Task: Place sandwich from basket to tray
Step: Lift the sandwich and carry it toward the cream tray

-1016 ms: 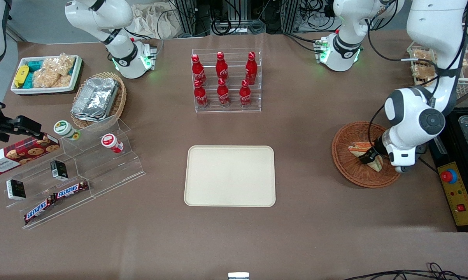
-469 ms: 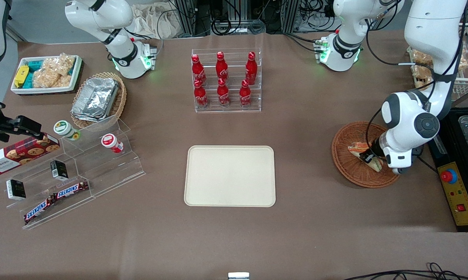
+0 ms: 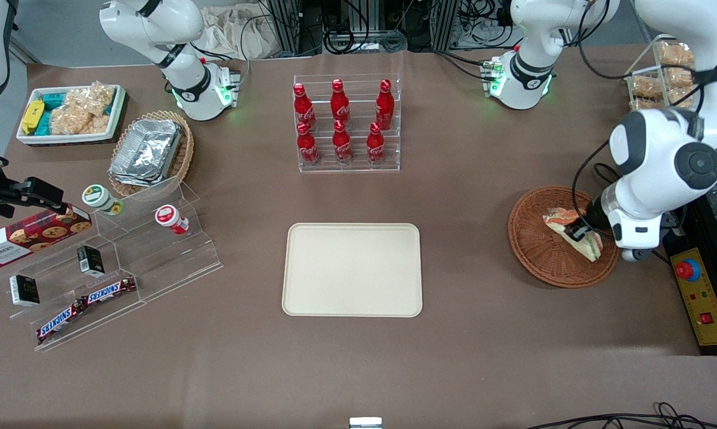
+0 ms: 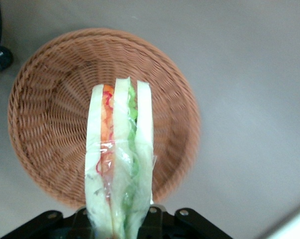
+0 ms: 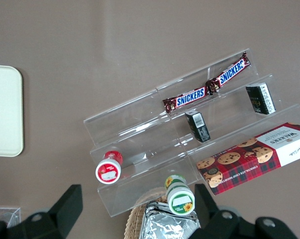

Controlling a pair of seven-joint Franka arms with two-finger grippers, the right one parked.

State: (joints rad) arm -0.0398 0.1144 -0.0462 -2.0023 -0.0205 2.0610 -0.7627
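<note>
The sandwich (image 3: 571, 233), a wrapped wedge of pale bread with orange, red and green layers, hangs above the round reddish-brown wicker basket (image 3: 537, 253). My left gripper (image 3: 583, 229) is shut on its broad end. In the left wrist view the sandwich (image 4: 119, 149) points away from the gripper (image 4: 121, 226), with the basket (image 4: 50, 119) below it holding nothing else. The cream rectangular tray (image 3: 352, 269) lies bare at the middle of the table, toward the parked arm's end from the basket.
A rack of red cola bottles (image 3: 346, 122) stands farther from the front camera than the tray. A black and yellow control box with a red button (image 3: 689, 271) sits beside the basket at the working arm's end. An acrylic snack shelf (image 3: 114, 256) stands toward the parked arm's end.
The left arm has risen and shifted slightly toward its own end of the table. The sandwich has come up off the basket floor in the shut gripper.
</note>
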